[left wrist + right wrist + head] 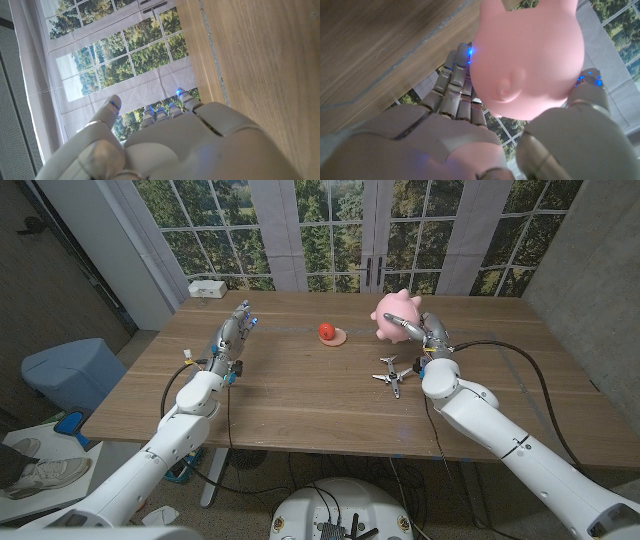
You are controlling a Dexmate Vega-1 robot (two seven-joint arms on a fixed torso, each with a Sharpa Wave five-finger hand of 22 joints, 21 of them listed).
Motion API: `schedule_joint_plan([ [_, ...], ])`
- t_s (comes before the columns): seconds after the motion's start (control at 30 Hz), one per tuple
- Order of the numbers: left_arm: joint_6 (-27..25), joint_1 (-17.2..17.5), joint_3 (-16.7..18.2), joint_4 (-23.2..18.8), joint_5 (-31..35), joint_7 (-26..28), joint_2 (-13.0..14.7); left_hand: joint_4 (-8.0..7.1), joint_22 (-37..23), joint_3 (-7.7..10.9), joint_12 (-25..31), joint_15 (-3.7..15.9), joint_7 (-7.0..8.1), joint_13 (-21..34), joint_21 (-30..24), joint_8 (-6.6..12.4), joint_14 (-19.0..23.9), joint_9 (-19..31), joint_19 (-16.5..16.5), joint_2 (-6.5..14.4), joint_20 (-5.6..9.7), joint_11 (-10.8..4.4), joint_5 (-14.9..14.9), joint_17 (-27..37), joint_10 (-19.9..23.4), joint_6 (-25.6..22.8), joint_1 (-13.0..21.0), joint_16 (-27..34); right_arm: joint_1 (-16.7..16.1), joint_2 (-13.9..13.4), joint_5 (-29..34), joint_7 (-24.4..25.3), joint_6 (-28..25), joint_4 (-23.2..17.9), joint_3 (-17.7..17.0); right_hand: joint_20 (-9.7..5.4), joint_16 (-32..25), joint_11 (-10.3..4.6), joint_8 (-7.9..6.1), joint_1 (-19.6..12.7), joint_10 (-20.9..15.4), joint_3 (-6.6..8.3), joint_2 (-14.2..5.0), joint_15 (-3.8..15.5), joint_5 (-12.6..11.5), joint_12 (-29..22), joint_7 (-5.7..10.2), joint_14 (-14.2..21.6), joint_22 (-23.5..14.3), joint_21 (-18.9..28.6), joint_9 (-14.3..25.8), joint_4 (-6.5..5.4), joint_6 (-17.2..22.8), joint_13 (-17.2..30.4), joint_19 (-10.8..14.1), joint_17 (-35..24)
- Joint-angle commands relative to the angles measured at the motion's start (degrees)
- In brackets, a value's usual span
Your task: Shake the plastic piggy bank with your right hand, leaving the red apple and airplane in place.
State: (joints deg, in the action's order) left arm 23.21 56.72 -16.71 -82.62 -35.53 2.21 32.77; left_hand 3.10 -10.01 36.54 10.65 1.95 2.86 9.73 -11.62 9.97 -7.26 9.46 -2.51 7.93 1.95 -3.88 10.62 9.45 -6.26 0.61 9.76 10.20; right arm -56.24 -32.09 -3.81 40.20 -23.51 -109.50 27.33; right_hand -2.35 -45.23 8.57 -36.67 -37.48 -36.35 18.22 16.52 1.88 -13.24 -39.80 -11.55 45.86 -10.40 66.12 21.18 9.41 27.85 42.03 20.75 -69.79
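A wooden table stands before tall paned windows looking out on green trees. A small white box sits at the table's far left corner. On the floor to the left are a blue bin and a white shoe.

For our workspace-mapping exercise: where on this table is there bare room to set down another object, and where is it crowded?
Bare wood lies between the left hand and the red apple, and along the near edge of the table. It is crowded on the right: piggy bank, right hand and airplane cluster together.
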Motion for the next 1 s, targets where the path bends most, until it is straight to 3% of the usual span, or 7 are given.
schedule_joint_plan([
  [0.03, 0.5, 0.3, 0.1, -0.2, 0.2, 0.2, -0.2, 0.13, -0.3, 0.17, 0.2, 1.56, -0.14, 0.3, 0.0, 0.25, 0.1, 0.3, -0.4, 2.5, 1.99, 0.21, 0.1, 0.3, 0.0, 0.0, 0.4, 0.0, -3.1, 9.3, 6.3, 17.1, 14.1, 7.0, -2.1, -2.52, -0.1, -19.45, -0.31, -23.5, -19.8, 4.60, -22.87, 10.83, -0.2, -0.3, 16.33, 3.3, 0.0, 0.5, 3.3, -0.81, 24.9, 10.0, -0.1, -0.1],
  [0.13, 0.8, 0.2, 0.1, 0.1, 0.1, 0.1, -0.4, 0.13, -0.3, 0.17, 0.2, 1.56, -0.16, 0.3, 0.0, 0.25, 0.1, 0.3, -0.4, 2.5, 1.99, 0.17, 0.1, 0.3, 0.0, 0.0, 0.4, 0.0, -3.3, 11.0, 7.0, 19.1, 16.1, 8.1, -2.6, -2.55, -0.1, -19.57, -0.32, -23.5, -19.9, 4.59, -22.83, 10.82, -0.3, -0.2, 16.30, 3.3, 0.0, 0.5, 3.4, -0.80, 24.8, 9.9, -0.2, -0.2],
  [0.47, 1.0, -0.2, 0.0, 0.8, 0.1, -0.2, -0.7, 0.10, -0.3, 0.17, 0.2, 1.60, -0.15, 0.3, 0.0, 0.25, 0.1, 0.3, -0.4, 2.6, 1.99, 0.24, 0.1, 0.3, 0.0, 0.0, 0.4, 0.1, -3.5, 12.2, 8.3, 19.1, 17.2, 8.8, -3.3, -2.44, -0.3, -19.55, -0.22, -23.5, -19.9, 4.56, -22.77, 10.77, -0.3, -0.1, 16.28, 3.5, 0.0, 0.7, 3.4, -0.76, 24.9, 9.8, -0.1, -0.2],
  [0.83, 1.1, -0.2, 0.0, 1.0, 0.0, -0.1, -0.7, 0.08, -0.3, 0.18, 0.2, 1.55, -0.15, 0.3, 0.0, 0.26, 0.1, 0.3, -0.4, 2.6, 2.00, 0.22, 0.1, 0.3, 0.1, 0.0, 0.4, 0.1, -3.4, 11.9, 8.4, 16.5, 16.7, 8.6, -3.6, -2.56, -0.3, -19.60, -0.12, -23.5, -19.9, 4.57, -22.74, 10.78, -0.3, -0.2, 16.43, 3.5, 0.0, 0.8, 3.6, -0.75, 24.9, 10.2, -0.2, -0.2],
  [1.0, 1.1, -0.4, 0.0, 1.1, 0.0, -0.2, -0.8, 0.07, -0.3, 0.18, 0.2, 1.55, -0.12, 0.3, 0.0, 0.26, 0.1, 0.3, -0.4, 2.6, 1.99, 0.27, 0.1, 0.3, 0.0, 0.0, 0.4, 0.1, -3.6, 10.1, 8.2, 13.4, 15.7, 7.4, -3.4, -2.64, -0.3, -19.67, -0.10, -23.5, -19.9, 4.59, -22.76, 10.82, -0.3, -0.2, 16.48, 3.5, 0.0, 0.8, 3.5, -0.75, 25.0, 10.4, -0.2, -0.2],
])
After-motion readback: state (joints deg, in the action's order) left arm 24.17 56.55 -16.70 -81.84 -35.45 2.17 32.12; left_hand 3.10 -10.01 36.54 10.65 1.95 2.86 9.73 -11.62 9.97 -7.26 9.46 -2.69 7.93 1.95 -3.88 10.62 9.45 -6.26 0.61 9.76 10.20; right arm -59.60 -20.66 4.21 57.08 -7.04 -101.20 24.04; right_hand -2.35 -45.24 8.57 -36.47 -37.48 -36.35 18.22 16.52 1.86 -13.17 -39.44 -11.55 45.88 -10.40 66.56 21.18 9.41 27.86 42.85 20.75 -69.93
